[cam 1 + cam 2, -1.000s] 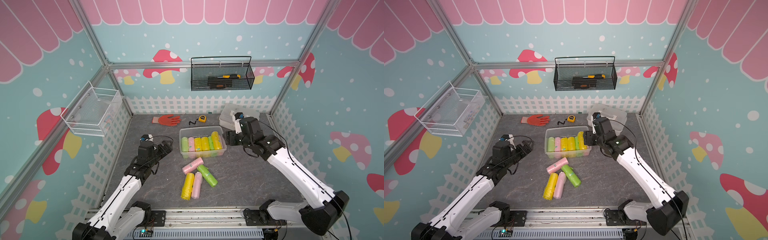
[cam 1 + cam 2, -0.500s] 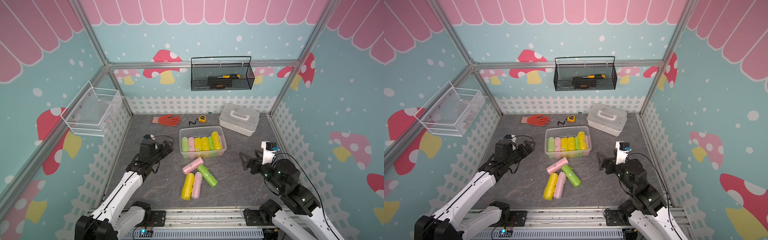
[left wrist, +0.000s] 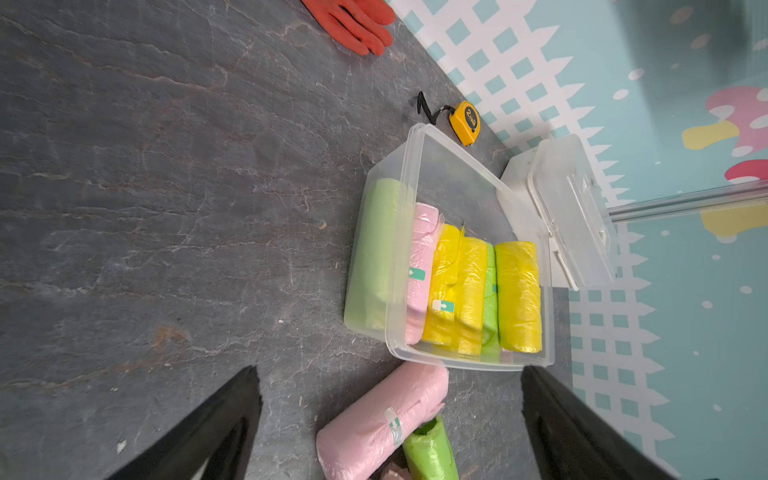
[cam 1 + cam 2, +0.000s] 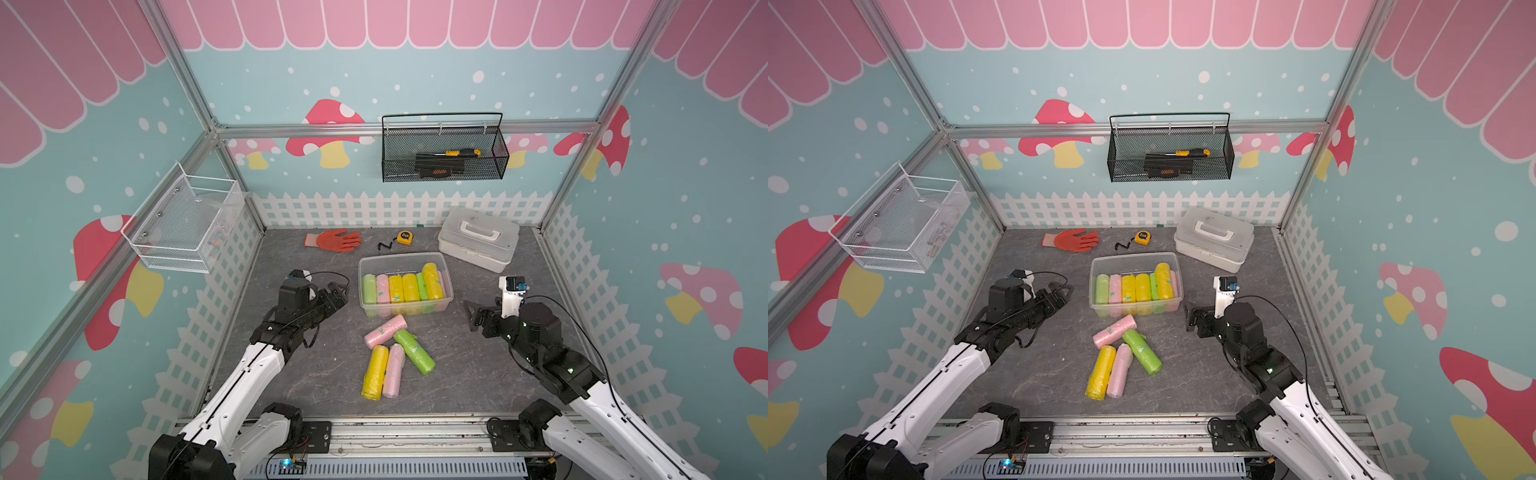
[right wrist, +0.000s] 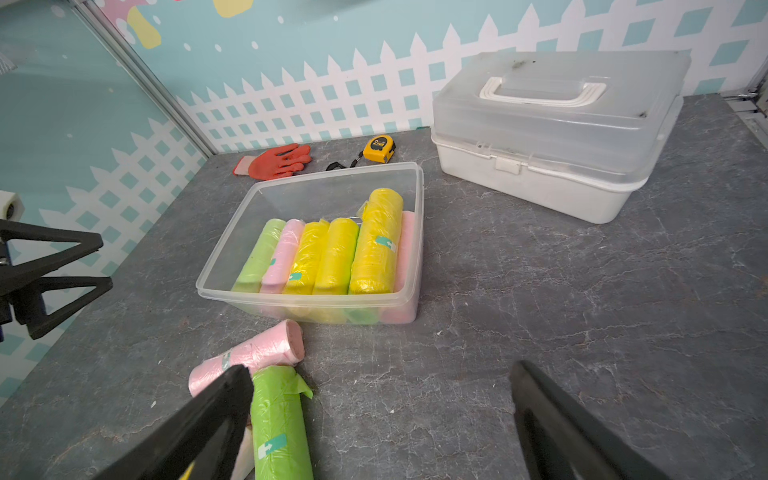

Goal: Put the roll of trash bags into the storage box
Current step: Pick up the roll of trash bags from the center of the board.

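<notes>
Table (image 4: 320, 382): grey stone-look surface, walled by mushroom-print panels.
Storage box (image 4: 401, 262): centre of frame, clear, holding a row of rolls. One yellow roll rides on top. A pink one at the right wall is half hidden, so the count is unsure.
Loose rolls (image 4: 414, 351): four on the table, just below the box.
Left end effector (image 4: 338, 293): spread wide, empty, left of the box.
Right end effector (image 4: 469, 316): spread wide, empty, right of the box.
</notes>
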`<state>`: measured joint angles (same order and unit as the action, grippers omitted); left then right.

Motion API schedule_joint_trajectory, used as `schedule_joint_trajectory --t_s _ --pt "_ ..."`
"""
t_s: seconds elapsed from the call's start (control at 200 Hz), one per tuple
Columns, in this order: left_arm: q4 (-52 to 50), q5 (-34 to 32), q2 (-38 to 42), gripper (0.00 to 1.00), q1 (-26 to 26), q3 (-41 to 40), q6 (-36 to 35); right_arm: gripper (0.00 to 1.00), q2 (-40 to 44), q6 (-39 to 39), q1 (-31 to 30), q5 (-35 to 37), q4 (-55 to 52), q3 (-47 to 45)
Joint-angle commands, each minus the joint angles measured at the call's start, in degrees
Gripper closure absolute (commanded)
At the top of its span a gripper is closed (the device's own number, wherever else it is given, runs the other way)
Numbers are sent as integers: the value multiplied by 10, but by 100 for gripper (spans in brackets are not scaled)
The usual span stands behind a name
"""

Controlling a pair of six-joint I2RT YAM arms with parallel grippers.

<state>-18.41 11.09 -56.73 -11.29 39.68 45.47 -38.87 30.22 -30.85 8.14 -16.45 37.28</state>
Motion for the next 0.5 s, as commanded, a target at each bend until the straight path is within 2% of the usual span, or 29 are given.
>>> schedule_joint_trajectory --t_s 0.0,0.105,0.245,0.415,0.49 --pt "-39 14 28 2 0 12 -29 3 -2 -4 -1 20 -16 21" --pt "-50 12 62 3 -8 -39 -56 2 16 -3 -2 46 -16 12" --pt "-100 50 105 6 -14 -81 -96 2 35 -4 -1 48 -14 7" --pt "-105 -41 154 7 -139 -121 -88 2 43 -4 -1 58 -19 5" --pt "-128 -69 156 8 -156 -112 -101 1 42 -3 -1 57 -19 6"
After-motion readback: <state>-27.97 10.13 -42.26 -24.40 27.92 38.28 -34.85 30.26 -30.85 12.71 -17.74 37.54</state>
